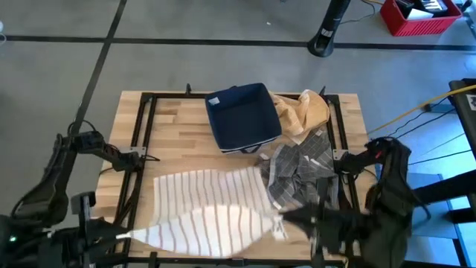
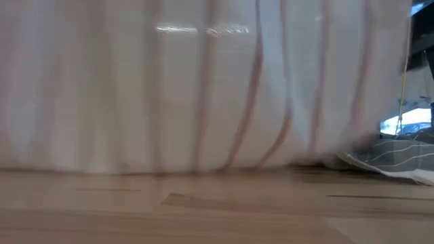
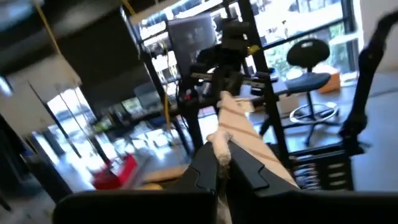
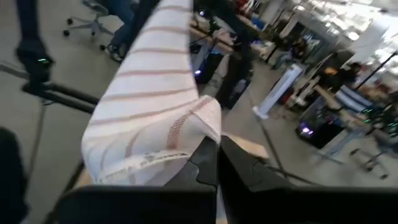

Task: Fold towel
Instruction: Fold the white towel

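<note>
A white towel with thin red stripes (image 1: 208, 208) spreads over the near half of the wooden table (image 1: 171, 119). Its near edge is raised and stretched between my two grippers. My left gripper (image 1: 125, 236) is at the near left, shut on one near corner. My right gripper (image 1: 286, 218) is at the near right, shut on the other. In the low view the towel (image 2: 203, 88) hangs like a curtain, its lower part reaching the tabletop. Each wrist view shows the towel (image 3: 239, 124) (image 4: 149, 93) running off toward the other arm. My left gripper (image 3: 221, 154) pinches the towel's near left corner (image 3: 219, 140) between its two fingers, which point level toward the table's right. The cloth is bunched at the fingertips, and the edge runs taut to the other gripper. My right gripper (image 4: 214, 154) pinches the near right corner (image 4: 200, 132), beside a hem with a label, between its two fingers. They point toward the table's left, tipped slightly down. The corner is folded at the tips, and the edge runs taut toward my left gripper.
A dark blue square bin (image 1: 242, 115) stands at the table's far middle, with a tan cloth (image 1: 305, 112) beside it. A grey checked cloth (image 1: 297, 167) (image 2: 400, 159) lies right of the towel. A red crate (image 1: 420, 15) sits on the floor beyond the table.
</note>
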`<state>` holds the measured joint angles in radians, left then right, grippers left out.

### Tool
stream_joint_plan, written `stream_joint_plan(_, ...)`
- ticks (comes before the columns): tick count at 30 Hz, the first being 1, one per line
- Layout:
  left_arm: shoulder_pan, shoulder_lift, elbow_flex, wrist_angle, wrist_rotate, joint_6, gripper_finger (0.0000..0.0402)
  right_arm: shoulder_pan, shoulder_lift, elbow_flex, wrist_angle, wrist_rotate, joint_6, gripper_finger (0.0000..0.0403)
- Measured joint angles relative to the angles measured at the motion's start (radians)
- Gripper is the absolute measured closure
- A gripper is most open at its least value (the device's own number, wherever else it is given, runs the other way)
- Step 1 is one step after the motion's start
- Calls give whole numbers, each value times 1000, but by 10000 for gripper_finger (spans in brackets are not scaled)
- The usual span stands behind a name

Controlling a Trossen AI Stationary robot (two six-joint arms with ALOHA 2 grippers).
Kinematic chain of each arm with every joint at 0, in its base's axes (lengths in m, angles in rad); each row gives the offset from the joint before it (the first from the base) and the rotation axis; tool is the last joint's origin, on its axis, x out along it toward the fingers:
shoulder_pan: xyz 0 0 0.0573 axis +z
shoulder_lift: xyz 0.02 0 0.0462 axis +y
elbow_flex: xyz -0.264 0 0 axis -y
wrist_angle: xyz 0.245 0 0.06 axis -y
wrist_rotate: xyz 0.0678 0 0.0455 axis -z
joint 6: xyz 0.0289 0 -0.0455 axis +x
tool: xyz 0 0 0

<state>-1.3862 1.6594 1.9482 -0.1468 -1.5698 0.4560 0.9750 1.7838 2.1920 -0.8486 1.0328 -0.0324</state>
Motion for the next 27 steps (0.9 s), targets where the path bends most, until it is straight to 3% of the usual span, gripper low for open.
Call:
stream_joint_plan(11, 2, 16, -173, -482, 57, -914, 397, 59, 173, -1, -206, -31, 352, 397)
stream_joint_plan(20, 15, 21, -316, -573, 136, -1206, 397, 33, 232, -31, -523, 31, 629, 397)
stream_joint_plan(27, 31, 20, -400, -817, 228, -1553, 399, -46, 232, -201, -520, -10, 686, 397)
